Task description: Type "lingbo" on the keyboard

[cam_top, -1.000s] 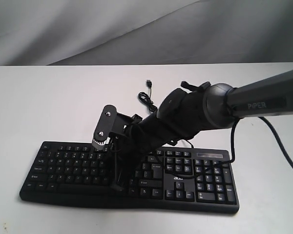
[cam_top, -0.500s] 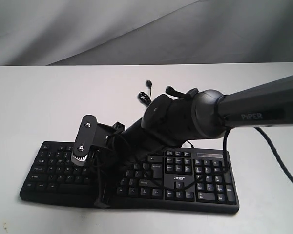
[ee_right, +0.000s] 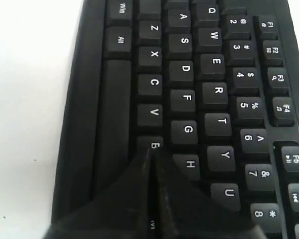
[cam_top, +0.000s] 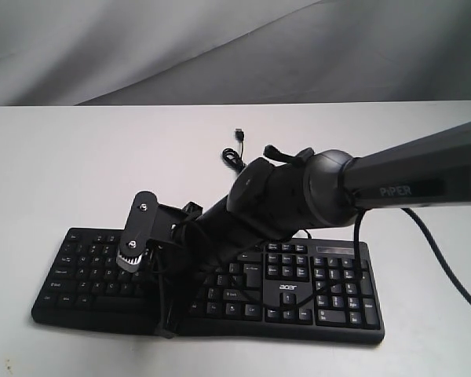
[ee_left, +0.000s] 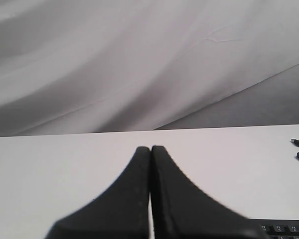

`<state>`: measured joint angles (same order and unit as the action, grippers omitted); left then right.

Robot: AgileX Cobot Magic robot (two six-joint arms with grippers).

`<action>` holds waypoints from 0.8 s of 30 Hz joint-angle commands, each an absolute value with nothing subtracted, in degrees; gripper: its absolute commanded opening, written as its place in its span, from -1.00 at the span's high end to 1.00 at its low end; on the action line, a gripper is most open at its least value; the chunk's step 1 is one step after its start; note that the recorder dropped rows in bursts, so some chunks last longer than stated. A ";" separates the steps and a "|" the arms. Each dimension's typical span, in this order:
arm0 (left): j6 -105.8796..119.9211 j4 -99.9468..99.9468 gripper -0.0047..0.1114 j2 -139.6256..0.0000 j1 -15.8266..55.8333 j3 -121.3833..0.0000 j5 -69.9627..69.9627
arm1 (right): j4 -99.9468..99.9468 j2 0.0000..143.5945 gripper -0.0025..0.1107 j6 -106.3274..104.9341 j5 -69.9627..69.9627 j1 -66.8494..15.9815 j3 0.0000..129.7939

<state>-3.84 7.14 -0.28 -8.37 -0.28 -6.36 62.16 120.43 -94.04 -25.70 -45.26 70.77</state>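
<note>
A second ago the right gripper (cam_top: 167, 326) hung over the middle of the keyboard (cam_top: 94, 271). It has since swung left with its arm (cam_top: 408, 177), and in the last half second it has barely shifted. The black bracket on its wrist (cam_top: 139, 228) now stands above the left half of the keys.

The left gripper (ee_left: 150, 148) does not show in the exterior view. Its own camera sees it clenched, fingers pressed flat together with nothing between them, above the bare white table (cam_top: 78, 173).

The keyboard lies on the near part of the table with its long axis running left to right. The letter keys are at the left and the number pad at the right. The legends read from the near side, and the right end sits slightly nearer. Its thin cable (cam_top: 234, 161) coils on the far side and ends in a USB plug (cam_top: 240, 135).

The right gripper is also clenched and empty. In the right wrist view its tips point at the B key. Whether they touch the key cannot be told.
</note>
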 commanded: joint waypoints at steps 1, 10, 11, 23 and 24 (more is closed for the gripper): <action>-3.96 7.16 0.91 0.00 -7.99 0.00 -5.80 | 61.69 120.39 0.96 -94.00 -25.28 -45.44 70.76; -3.96 7.16 0.91 0.00 -7.99 0.00 -5.80 | 61.69 121.22 0.96 -94.00 -25.30 -45.33 70.76; -3.96 7.16 0.91 0.00 -7.99 0.00 -5.80 | 61.69 121.57 0.96 -94.00 -25.30 -45.33 70.76; -3.96 7.16 0.91 0.00 -7.99 0.00 -5.80 | 61.69 119.49 0.96 -94.00 -24.74 -45.80 73.44; -3.96 7.16 0.91 0.00 -7.99 0.00 -5.80 | 61.69 120.12 0.96 -94.00 -24.74 -45.80 74.30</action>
